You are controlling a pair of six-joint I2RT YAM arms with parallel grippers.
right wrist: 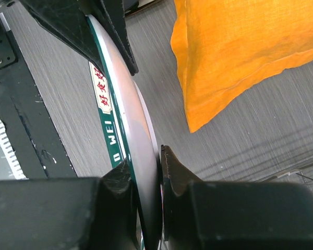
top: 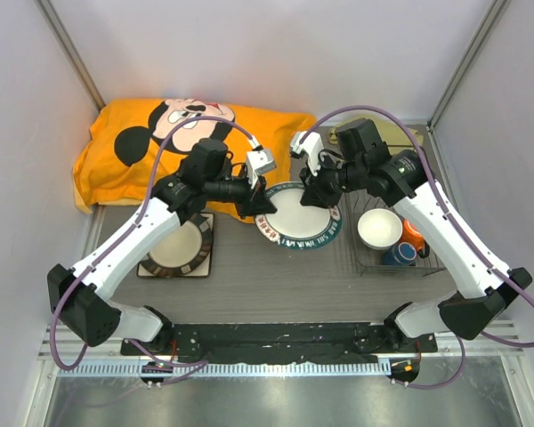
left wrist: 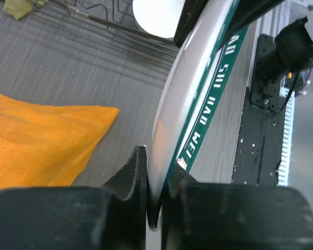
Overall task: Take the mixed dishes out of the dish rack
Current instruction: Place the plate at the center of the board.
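Observation:
The white plate with dark green patterned rim (top: 298,218) hangs between my two arms, just left of the dish rack (top: 374,267). My left gripper (top: 262,206) is shut on its left edge and my right gripper (top: 319,194) on its right edge. The left wrist view shows the plate (left wrist: 193,88) edge-on, pinched by the left gripper (left wrist: 157,177). In the right wrist view the same plate (right wrist: 130,120) sits clamped in the right gripper (right wrist: 143,161). A white bowl (top: 379,228), an orange mug (top: 415,235) and a small dark-blue cup (top: 400,255) stand in the rack.
A round cream dark-rimmed plate (top: 176,245) lies on a square cream plate (top: 205,264) at the left of the table. An orange cartoon-print cloth (top: 125,151) is bunched along the back left. An olive-green cloth (top: 393,135) lies behind the rack.

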